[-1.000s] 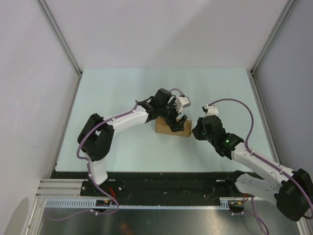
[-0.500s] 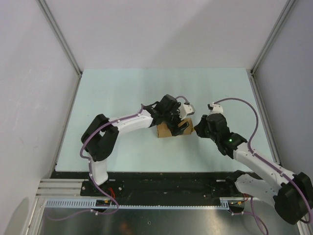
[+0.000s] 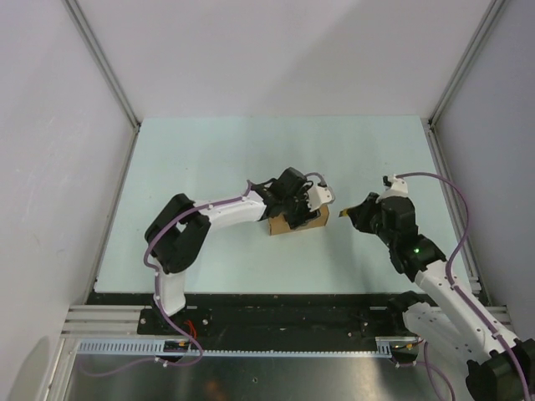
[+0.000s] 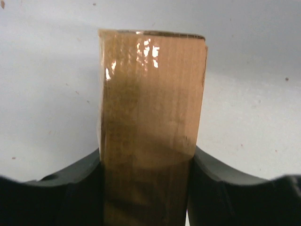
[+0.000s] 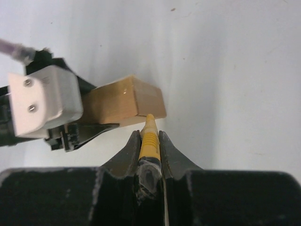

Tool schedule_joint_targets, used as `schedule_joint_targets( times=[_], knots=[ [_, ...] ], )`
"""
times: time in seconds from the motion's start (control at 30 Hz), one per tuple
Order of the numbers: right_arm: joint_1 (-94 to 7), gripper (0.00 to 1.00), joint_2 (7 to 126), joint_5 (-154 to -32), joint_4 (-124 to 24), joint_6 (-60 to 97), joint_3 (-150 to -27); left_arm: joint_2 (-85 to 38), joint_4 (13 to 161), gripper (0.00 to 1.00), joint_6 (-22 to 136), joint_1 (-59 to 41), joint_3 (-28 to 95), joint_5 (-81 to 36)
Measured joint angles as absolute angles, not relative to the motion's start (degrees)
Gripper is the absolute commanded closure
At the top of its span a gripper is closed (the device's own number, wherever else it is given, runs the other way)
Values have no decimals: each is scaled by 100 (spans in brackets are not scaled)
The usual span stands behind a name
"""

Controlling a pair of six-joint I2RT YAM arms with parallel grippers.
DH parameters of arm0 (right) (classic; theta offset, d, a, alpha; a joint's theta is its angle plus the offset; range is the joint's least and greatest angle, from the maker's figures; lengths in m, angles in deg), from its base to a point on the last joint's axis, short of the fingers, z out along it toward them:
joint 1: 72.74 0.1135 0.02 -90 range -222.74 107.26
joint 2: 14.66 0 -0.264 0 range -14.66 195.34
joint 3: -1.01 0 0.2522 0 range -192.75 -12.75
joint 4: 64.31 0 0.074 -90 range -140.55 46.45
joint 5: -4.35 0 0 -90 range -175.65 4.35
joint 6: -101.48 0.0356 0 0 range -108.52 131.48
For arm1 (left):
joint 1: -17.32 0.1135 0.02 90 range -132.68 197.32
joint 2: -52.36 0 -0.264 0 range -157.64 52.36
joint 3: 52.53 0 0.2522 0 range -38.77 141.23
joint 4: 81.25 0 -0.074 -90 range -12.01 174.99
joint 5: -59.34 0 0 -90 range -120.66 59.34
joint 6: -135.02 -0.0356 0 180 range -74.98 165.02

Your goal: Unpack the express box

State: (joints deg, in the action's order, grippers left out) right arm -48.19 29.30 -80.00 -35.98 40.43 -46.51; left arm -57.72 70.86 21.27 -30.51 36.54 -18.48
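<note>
I see the small, flat, brown cardboard express box (image 3: 303, 224) resting on the pale green table (image 3: 209, 159), near the middle and a little toward the near edge. Its long side runs roughly left to right.

My left arm reaches in from the left, and the left gripper (image 3: 294, 210) sits directly over the box. In the left wrist view the black fingers (image 4: 70, 188) press against both sides of the carton, so this gripper is clamped around the express box. The face turned to that camera is plain corrugated card with a glossy sheen near its far end. I see no flap standing open in any view.

My right arm comes in from the right, with the right gripper (image 3: 353, 215) just beside the box's right end. In the right wrist view its fingers are closed tight on the slim yellow-and-black utility knife (image 5: 150, 143). The knife's pale tip juts out past the fingertips and points at the nearest corner of the box. From overhead a narrow strip of table shows between the tip and the cardboard, so I read them as very close but apart. The same wrist view shows the white housing on the left wrist (image 5: 44, 101) at the far side of the carton.
</note>
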Motion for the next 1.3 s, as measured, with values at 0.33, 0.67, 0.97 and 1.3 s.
schedule_joint_targets(
  times=[0.33,0.67,0.97,1.3],
  knots=[
    [-5636,100,3376,-8784,-4335,4163,-4352,-5632,7403,57,1288,-3134,3352,-1975],
    [-5861,100,3656,-9427,-5305,4187,-4321,-5563,7569,57,796,-3191,3201,-2049],
    [-5864,100,3968,-9610,-5681,4170,-4275,-5563,7567,57,761,-3191,3201,-2040],
    [-5861,100,4021,-9689,-5882,4172,-4183,-5563,7578,57,763,-3191,3190,-2031]
  ],
)
